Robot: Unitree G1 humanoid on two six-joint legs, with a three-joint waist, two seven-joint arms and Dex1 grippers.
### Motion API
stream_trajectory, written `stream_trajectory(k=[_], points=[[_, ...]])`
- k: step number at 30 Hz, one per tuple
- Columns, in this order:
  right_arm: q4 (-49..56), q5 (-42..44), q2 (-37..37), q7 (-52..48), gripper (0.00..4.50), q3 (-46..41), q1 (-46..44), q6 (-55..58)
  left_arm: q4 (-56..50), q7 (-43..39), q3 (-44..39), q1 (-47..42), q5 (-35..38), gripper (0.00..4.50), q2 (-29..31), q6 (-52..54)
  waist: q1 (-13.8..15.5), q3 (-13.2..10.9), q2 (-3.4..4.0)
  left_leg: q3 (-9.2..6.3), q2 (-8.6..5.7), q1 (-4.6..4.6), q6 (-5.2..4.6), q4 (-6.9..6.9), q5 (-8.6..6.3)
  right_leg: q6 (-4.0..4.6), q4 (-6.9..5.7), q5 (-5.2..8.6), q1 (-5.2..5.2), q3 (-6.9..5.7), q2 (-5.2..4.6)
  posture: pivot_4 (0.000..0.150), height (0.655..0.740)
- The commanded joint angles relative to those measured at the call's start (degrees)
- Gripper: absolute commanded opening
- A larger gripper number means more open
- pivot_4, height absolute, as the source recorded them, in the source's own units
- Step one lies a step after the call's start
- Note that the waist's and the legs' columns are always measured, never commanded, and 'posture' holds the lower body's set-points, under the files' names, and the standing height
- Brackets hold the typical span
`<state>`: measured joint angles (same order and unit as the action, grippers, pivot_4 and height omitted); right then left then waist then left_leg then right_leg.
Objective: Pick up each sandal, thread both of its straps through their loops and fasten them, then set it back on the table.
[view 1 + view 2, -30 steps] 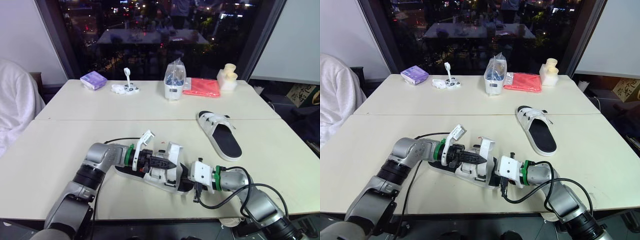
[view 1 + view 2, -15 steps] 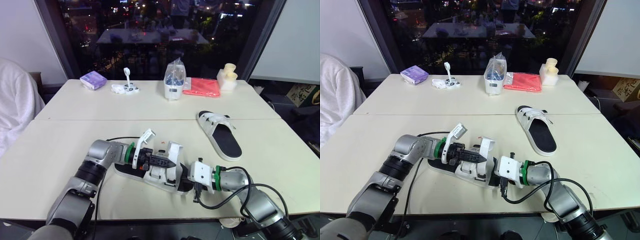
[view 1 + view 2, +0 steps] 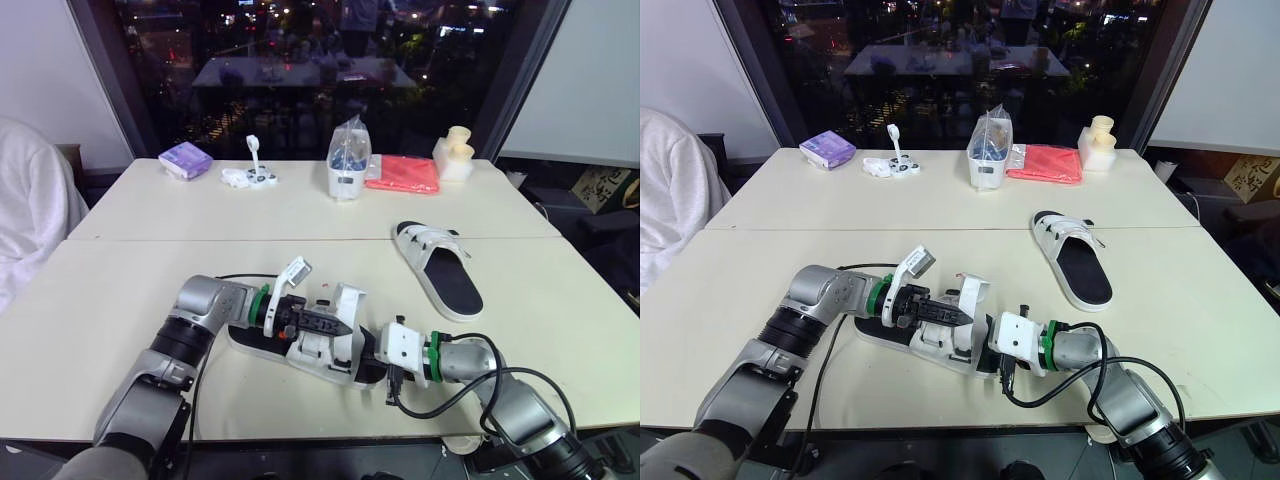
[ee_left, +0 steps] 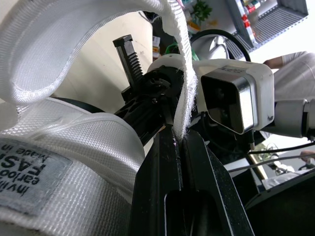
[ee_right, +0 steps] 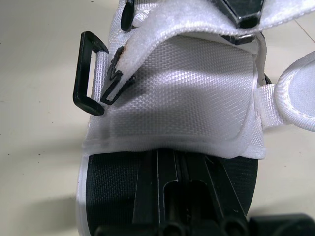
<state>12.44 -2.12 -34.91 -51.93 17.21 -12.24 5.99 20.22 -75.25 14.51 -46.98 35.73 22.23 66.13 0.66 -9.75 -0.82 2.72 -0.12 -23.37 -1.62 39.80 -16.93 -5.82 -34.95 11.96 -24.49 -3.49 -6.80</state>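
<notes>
- The near sandal (image 3: 322, 356) lies on the table (image 3: 120, 300) in the lower middle of the left eye view, white upper over a black footbed.
- The left tool (image 3: 338, 325) reaches in from the left of the frame, and its fingers are pressed together on a white strap (image 4: 183, 88) of this sandal.
- From the pinch the strap curves up and over in a loop above the upper.
- The right tool (image 3: 368, 345) comes in from the lower right and meets the sandal's right end. Its fingers (image 5: 162, 172) lie together on the black footbed, their tips under the edge of the white upper.
- A black loop (image 5: 78, 78) hangs at the side of the upper, with no strap passing through it.
- The second sandal (image 3: 450, 280) lies flat at the right centre of the frame, well apart from both tools.
- Along the top of the table stand a purple packet (image 3: 186, 158), a clear bag (image 3: 348, 160) and a red cloth (image 3: 404, 174).
</notes>
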Motion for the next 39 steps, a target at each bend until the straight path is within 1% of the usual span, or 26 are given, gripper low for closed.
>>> stream_trajectory(k=[1, 12, 23, 39], points=[[-1.1, -1.3, -0.4, -0.7, 0.00, 2.1, 1.5, 1.4, -0.2, -0.8, -1.3, -1.2, 1.2, 0.04, -0.1, 0.5, 0.0, 0.0, 0.00, 0.00, 0.00, 0.00, 0.00, 0.00, 0.00, 0.00, 0.00, 0.00, 0.00, 0.00, 0.00, 0.150, 0.7400], [-1.4, -1.5, -0.5, -0.7, 0.00, 2.2, 1.5, 1.0, 0.9, 0.8, -3.7, -2.0, 1.7, 0.04, -1.7, 1.5, 0.0, 0.0, 0.00, 0.00, 0.00, 0.00, 0.00, 0.00, 0.00, 0.00, 0.00, 0.00, 0.00, 0.00, 0.00, 0.150, 0.7400], [-1.4, -1.6, -0.5, -0.7, 0.00, 2.2, 1.5, 1.0, -1.1, -0.3, -2.4, -0.8, 2.2, 0.04, -0.7, 2.5, 0.0, 0.0, 0.00, 0.00, 0.00, 0.00, 0.00, 0.00, 0.00, 0.00, 0.00, 0.00, 0.00, 0.00, 0.00, 0.150, 0.7400], [-1.2, -1.5, -0.6, -0.5, 0.00, 2.0, 1.9, 1.2, -2.0, -1.1, 0.1, 0.7, 1.2, 0.04, -0.3, 0.0, 0.0, 0.0, 0.00, -0.01, 0.00, 0.00, 0.00, 0.00, 0.00, 0.00, 0.00, 0.00, 0.00, 0.00, -0.01, 0.150, 0.7400]])
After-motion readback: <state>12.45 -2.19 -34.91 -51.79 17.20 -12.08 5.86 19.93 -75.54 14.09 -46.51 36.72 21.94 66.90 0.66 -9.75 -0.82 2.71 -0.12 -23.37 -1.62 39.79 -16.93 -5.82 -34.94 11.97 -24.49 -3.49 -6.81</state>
